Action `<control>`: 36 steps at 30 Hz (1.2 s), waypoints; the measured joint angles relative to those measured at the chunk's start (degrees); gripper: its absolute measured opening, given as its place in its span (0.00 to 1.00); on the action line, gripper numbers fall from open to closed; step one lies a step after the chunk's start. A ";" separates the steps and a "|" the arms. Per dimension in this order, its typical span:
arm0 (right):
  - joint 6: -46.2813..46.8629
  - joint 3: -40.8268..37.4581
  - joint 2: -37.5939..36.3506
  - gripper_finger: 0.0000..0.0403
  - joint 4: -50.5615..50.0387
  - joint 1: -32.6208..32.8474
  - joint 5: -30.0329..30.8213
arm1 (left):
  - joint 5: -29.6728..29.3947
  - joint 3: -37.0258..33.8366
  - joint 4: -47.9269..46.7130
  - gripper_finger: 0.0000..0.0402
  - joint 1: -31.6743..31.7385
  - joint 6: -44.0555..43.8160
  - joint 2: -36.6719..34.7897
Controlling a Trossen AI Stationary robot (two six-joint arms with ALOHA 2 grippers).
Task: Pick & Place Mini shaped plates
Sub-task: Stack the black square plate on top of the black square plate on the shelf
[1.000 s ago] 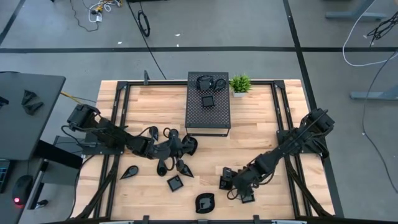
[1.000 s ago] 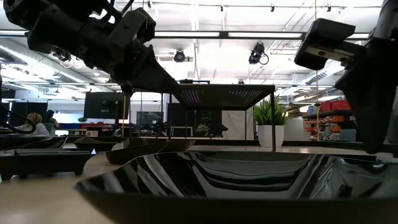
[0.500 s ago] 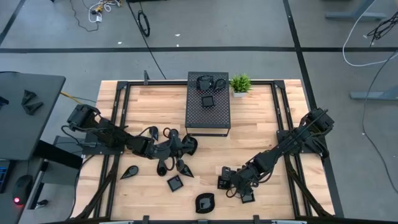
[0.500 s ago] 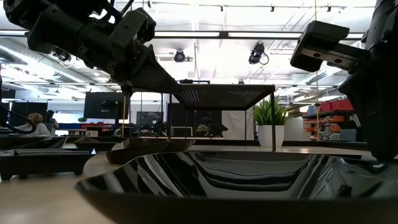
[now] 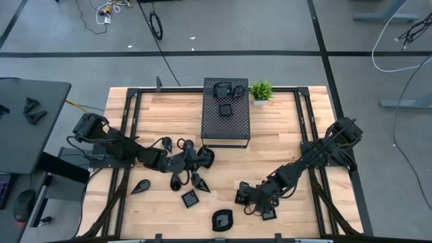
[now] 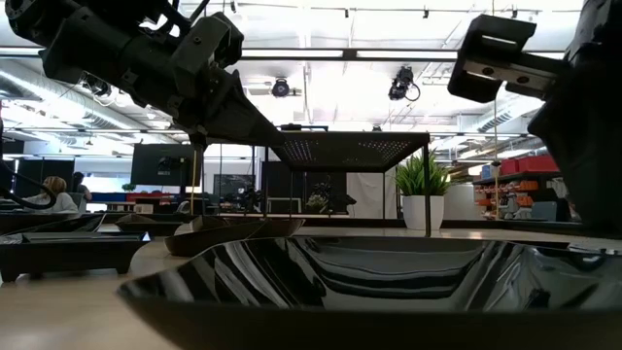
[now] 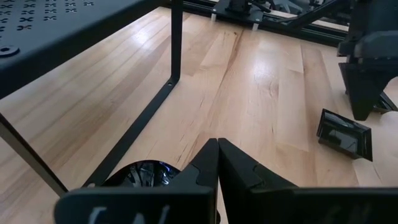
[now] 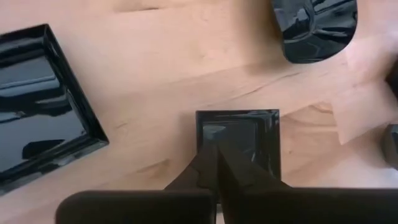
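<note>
A light wooden table [image 5: 283,145] stood on a grey floor [image 5: 223,30] crossed by dark tape lines [image 5: 202,53], with cables [image 5: 156,25] lying at the far side. A dark desk [image 5: 27,121] was set to the left. Beyond the table, an open hall was lit by ceiling strip lights [image 6: 321,55], and red shelving [image 6: 515,190] was seen far right.

- bright, even light from overhead; in the low view ceiling strip lights [image 6: 321,56] blaze white and both arms go to silhouette.
- the nearest plate [image 6: 369,282] there fills the foreground, soft and out of focus, mirroring the ceiling in streaks.
- the table [image 5: 283,145] wood shows pale glare patches and only faint, short shadows.
- glossy plates carry sharp white highlights in the right wrist view.
</note>
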 joint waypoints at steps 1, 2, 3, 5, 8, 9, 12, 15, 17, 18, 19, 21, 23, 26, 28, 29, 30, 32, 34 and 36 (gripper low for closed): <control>0.45 0.00 0.00 0.01 -0.06 0.00 -0.09 | 0.00 -0.01 0.02 0.03 0.00 0.00 0.00; 0.92 0.00 0.00 0.02 -0.09 0.00 -0.11 | 0.00 0.01 0.01 0.03 0.00 0.00 0.00; 1.12 0.00 0.00 0.03 -0.09 0.00 -0.12 | 0.00 0.00 0.02 0.03 0.00 0.00 0.00; 1.72 0.00 0.00 0.07 -0.14 0.00 -0.16 | 0.00 -0.01 0.01 0.03 0.00 0.00 0.00; 1.95 -0.02 0.00 0.17 -0.78 -0.19 -1.04 | 0.00 -0.01 0.02 0.03 0.00 0.00 0.00; 1.48 -0.02 0.00 0.20 -1.05 -0.31 -1.49 | 0.00 0.01 0.01 0.03 0.00 0.02 0.00; 0.62 -0.04 0.06 0.28 -1.35 -0.76 -1.71 | 0.00 0.01 -0.01 0.03 0.00 0.02 0.00; -1.77 -0.07 0.60 0.32 -1.38 -1.19 -1.66 | 0.00 -0.01 -0.01 0.03 0.00 0.04 0.00; -3.35 -0.07 1.38 0.30 -0.77 -1.36 -1.64 | 0.00 -0.01 -0.01 0.03 0.01 0.04 0.00; -4.01 -0.07 1.76 0.29 -0.79 -1.38 -1.65 | 0.00 0.01 -0.01 0.03 0.00 0.04 0.00; -4.56 -0.07 2.10 0.28 -0.52 -1.44 -1.67 | 0.00 0.01 -0.03 0.03 0.00 0.04 0.00; -5.25 -0.09 2.29 0.24 0.04 -1.50 -1.66 | 0.00 -0.01 -0.03 0.03 0.00 0.10 0.00; -5.53 -0.09 2.29 0.20 0.77 -1.52 -1.48 | 0.00 0.00 -0.04 0.03 0.00 0.11 0.00; -5.20 -0.09 2.29 0.13 0.53 -1.53 -0.82 | 0.00 0.01 -0.05 0.03 0.00 0.17 0.00; -4.91 -0.09 2.29 0.09 0.51 -1.53 -0.79 | 0.00 -0.01 -0.05 0.03 0.00 0.15 0.00; -4.84 -0.09 2.29 0.06 0.46 -1.53 -0.80 | 0.00 -0.01 -0.05 0.03 0.00 0.15 0.00; -4.70 -0.09 2.29 0.04 0.53 -1.53 -0.79 | 0.00 -0.01 -0.05 0.03 0.00 0.15 0.00; -4.03 -0.09 2.26 0.01 0.68 -1.53 -0.72 | 0.01 0.00 -0.05 0.03 0.00 0.15 0.00; -3.65 -0.09 1.57 0.02 0.44 -1.53 -0.51 | 0.00 -0.01 -0.06 0.03 0.01 0.15 0.00; -3.59 -0.09 0.13 0.02 0.55 -1.42 0.83 | 0.00 -0.01 -0.07 0.03 0.02 0.15 0.00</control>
